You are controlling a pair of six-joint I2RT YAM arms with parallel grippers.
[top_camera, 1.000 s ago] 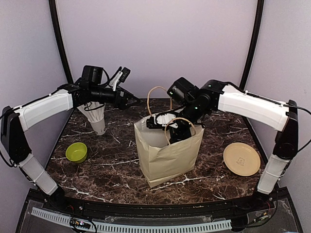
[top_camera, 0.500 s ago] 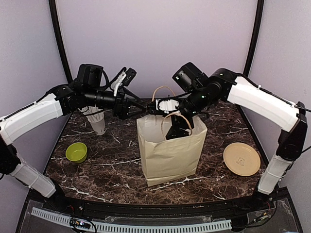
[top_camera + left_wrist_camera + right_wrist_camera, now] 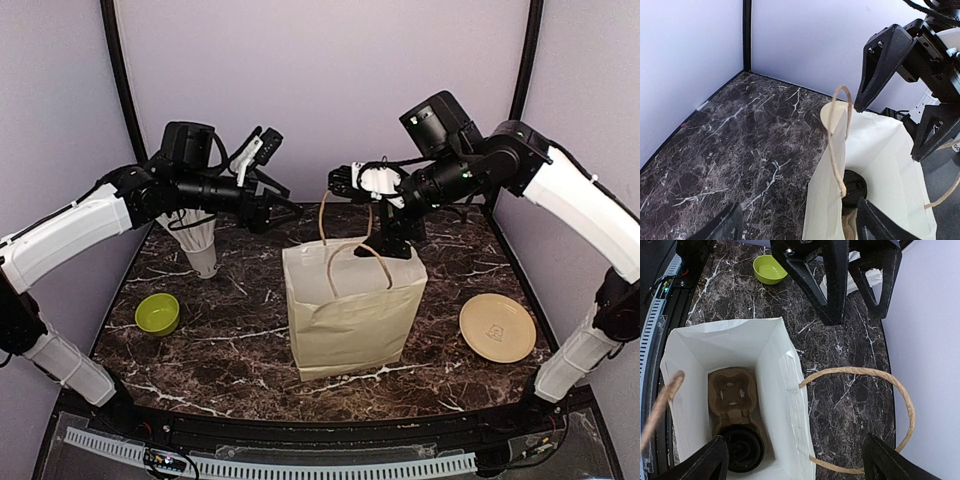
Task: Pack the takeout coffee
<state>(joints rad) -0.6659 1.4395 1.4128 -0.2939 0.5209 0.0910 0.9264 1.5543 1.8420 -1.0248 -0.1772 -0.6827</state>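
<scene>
The takeout coffee stands inside the white paper bag (image 3: 345,310), in a brown cardboard cup carrier (image 3: 731,392). Only its round black lid (image 3: 742,450) shows, also seen past the bag's rim in the left wrist view (image 3: 854,186); from the top view the coffee is hidden. My right gripper (image 3: 370,210) hangs open and empty above the bag's mouth, its fingers (image 3: 885,60) clear of the rim. My left gripper (image 3: 273,190) is open and empty too, just left of the bag's top at handle height.
A lime-green bowl (image 3: 157,313) sits at the left front. A pale cup of white straws (image 3: 200,245) stands behind it under my left arm. A tan plate (image 3: 497,327) lies at the right. The bag's rope handles (image 3: 330,215) stick up.
My right gripper has lifted out of the bag and risen almost straight up, empty. My left gripper swung in toward the bag. The bag now stands straighter.
</scene>
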